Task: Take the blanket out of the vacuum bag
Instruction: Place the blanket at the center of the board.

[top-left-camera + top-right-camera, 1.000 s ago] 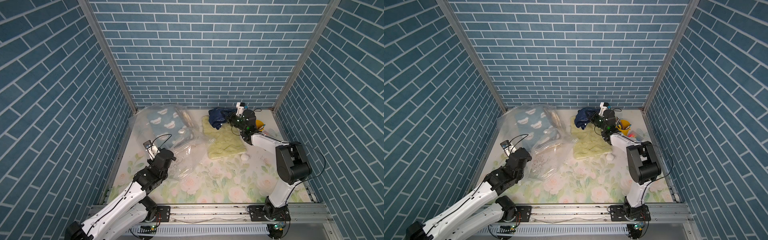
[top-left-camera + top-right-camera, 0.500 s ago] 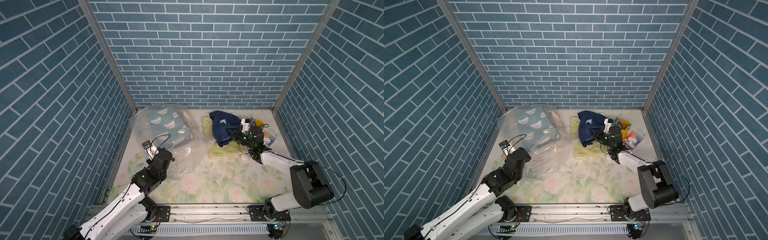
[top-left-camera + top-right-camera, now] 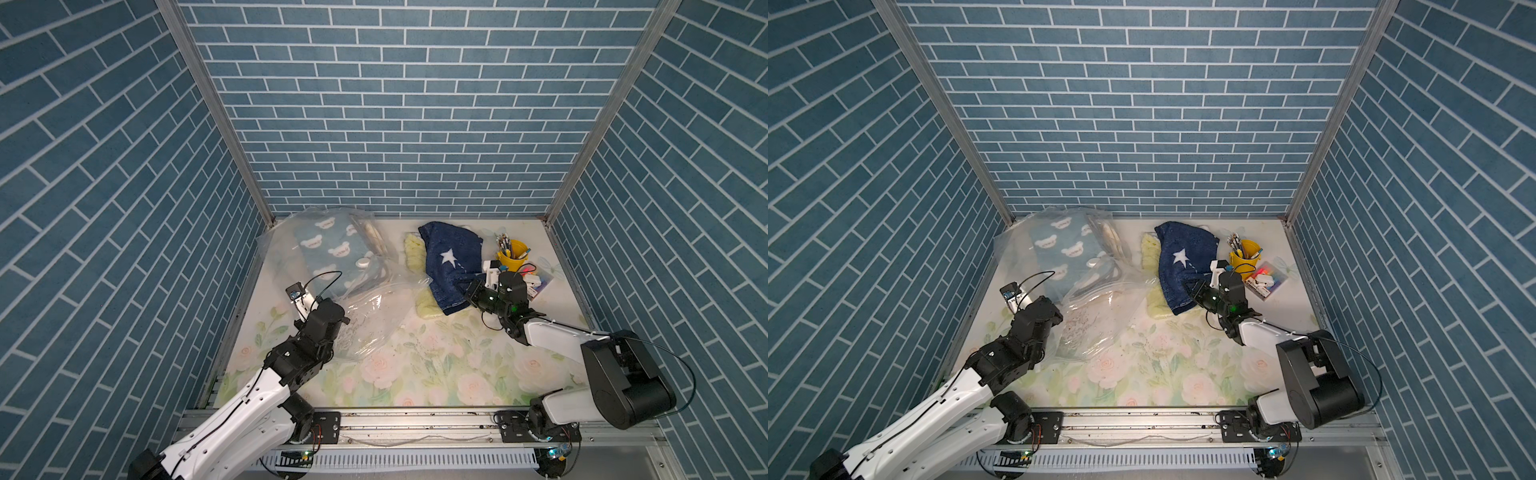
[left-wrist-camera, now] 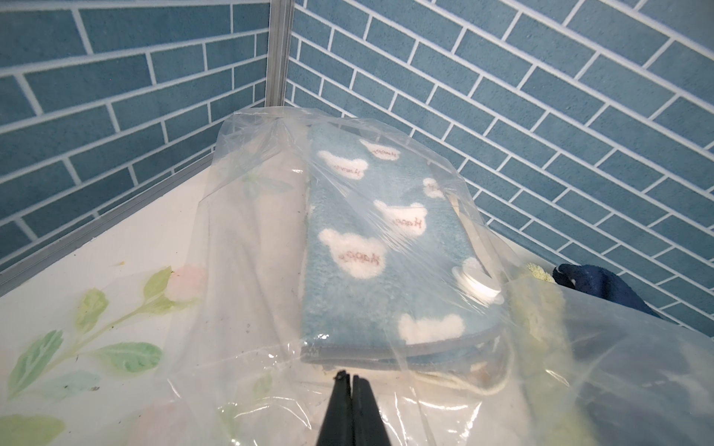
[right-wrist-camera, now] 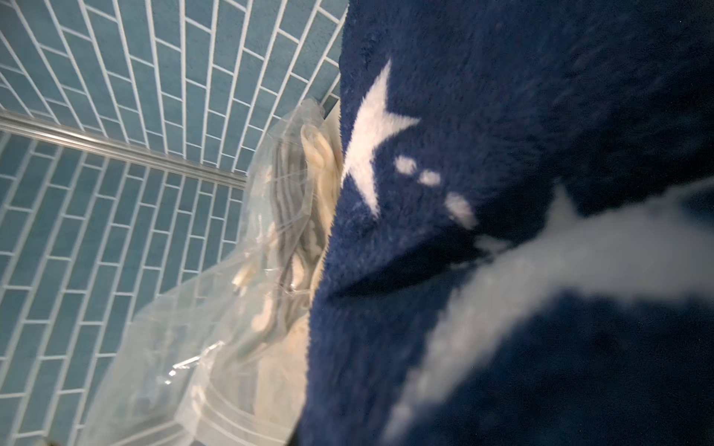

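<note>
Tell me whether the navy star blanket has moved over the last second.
Yes. The navy star blanket has been pulled toward the front: its near edge now lies well in front of the yellow pencil cup, over the pale green blanket.

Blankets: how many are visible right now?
3. A bear-print blanket inside the vacuum bag; a navy star blanket outside it, lying on a pale yellow blanket. More cloth may hide in the bag.
</note>
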You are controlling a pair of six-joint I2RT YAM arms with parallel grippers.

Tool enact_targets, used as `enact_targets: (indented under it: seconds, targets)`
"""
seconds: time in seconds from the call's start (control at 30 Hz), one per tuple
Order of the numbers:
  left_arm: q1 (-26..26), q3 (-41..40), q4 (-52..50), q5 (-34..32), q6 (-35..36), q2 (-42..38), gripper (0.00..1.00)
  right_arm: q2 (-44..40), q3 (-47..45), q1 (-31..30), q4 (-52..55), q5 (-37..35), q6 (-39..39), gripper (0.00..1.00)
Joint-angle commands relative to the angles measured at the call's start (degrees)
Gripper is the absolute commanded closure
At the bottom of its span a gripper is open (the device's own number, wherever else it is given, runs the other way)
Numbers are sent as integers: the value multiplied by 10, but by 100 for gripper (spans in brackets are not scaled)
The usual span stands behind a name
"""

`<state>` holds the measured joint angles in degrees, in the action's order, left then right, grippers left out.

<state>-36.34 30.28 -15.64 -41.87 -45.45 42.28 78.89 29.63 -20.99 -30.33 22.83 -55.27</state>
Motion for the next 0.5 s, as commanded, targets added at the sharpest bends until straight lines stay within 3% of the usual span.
enact_targets:
  seconds: [0.0, 0.07, 0.17, 0.47]
  targets:
    - [4, 5, -9, -3, 10, -8, 100, -45, -13, 6, 80, -27, 78, 49]
    - [4, 2, -7, -2, 10, -11, 100, -75, -24, 6, 115, -32, 97, 40]
    - [4, 2, -4, 3, 12, -14, 100, -121, -31, 6, 174, -46, 125, 35]
    - [4, 4, 11, 7, 19, -11, 100, -305, 11, -26, 405, -129, 191, 39]
